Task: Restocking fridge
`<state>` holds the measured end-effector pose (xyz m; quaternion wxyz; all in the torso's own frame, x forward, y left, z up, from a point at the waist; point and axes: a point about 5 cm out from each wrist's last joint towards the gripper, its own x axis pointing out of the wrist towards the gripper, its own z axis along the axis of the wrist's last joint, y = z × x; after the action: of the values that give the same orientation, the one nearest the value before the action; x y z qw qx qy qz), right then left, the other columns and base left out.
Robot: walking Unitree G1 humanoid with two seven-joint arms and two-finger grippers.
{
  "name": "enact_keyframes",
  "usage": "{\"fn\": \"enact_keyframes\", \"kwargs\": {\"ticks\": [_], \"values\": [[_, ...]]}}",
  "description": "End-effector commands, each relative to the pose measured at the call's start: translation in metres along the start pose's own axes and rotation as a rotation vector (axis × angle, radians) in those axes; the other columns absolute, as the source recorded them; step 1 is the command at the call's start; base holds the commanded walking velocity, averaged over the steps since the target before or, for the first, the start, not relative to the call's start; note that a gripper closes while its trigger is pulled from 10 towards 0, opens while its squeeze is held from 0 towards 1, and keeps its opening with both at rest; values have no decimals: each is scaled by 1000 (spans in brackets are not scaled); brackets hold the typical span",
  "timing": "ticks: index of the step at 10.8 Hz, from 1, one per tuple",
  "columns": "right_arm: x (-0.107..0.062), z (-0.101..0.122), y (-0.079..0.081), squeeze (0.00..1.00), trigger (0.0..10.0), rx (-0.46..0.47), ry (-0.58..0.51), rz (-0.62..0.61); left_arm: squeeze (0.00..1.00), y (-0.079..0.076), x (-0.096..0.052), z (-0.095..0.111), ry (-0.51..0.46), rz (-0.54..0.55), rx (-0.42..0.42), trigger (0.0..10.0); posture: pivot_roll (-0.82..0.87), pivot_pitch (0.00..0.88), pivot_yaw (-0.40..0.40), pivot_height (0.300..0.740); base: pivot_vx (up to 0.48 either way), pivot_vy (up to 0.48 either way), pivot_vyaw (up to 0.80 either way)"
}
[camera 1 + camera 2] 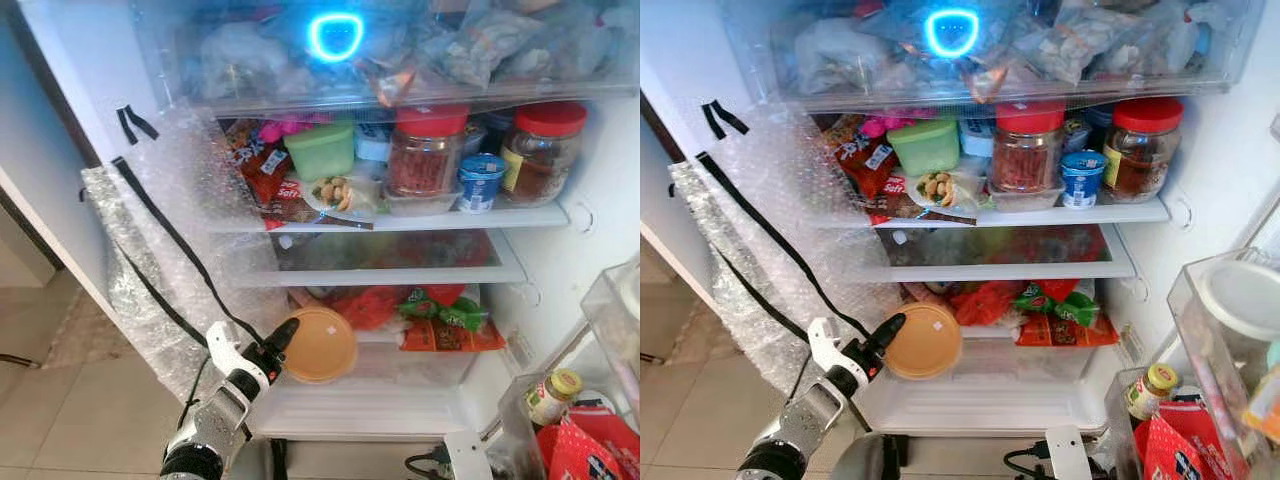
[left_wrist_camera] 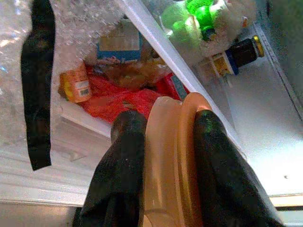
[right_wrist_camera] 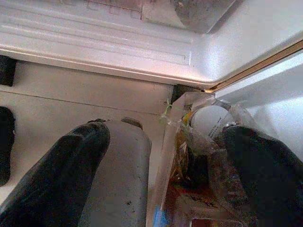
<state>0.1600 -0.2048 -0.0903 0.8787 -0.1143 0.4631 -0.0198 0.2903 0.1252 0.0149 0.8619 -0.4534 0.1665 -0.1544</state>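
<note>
Tan plastic container, round and lidded, sits clamped on edge between the left gripper's black fingers at the lower centre of the frame, before the open fridge's bottom shelf, while the right gripper hangs with fingers spread.

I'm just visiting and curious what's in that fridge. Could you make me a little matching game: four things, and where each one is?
Things:
1. orange round lid
2. green container
3. blue-lidded cup
4. yellow-capped jar

Places:
A. door rack, lower right
B. upper shelf, between two red-lidded jars
C. in the left pincer, before the bottom shelf
D. upper shelf, left of the red-lidded jars

Pairs: 1-C, 2-D, 3-B, 4-A
</note>
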Motion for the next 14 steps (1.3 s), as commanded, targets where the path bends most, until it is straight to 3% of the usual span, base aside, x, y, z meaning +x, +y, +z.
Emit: {"fn": "enact_keyframes", "kwargs": {"ticks": [1, 4, 10, 14], "values": [[-1, -6, 3, 0, 10000, 5, 27, 11, 0, -4, 4, 3, -1, -20, -13, 10000, -92, 0, 77, 635, 0, 0, 0], [-1, -6, 3, 0, 10000, 5, 25, 11, 0, -12, 12, 8, -13, -51, -15, 10000, -95, 0, 78, 635, 0, 0, 0], [-1, -6, 4, 0, 10000, 1, 25, 15, 0, -14, 14, 9, -11, -72, -25, 10000, -90, 0, 79, 635, 0, 0, 0], [-1, -6, 3, 0, 10000, -1, 25, 14, 0, -20, 17, 10, -11, -98, -23, 10000, -88, 0, 77, 635, 270, 0, 0]]}}
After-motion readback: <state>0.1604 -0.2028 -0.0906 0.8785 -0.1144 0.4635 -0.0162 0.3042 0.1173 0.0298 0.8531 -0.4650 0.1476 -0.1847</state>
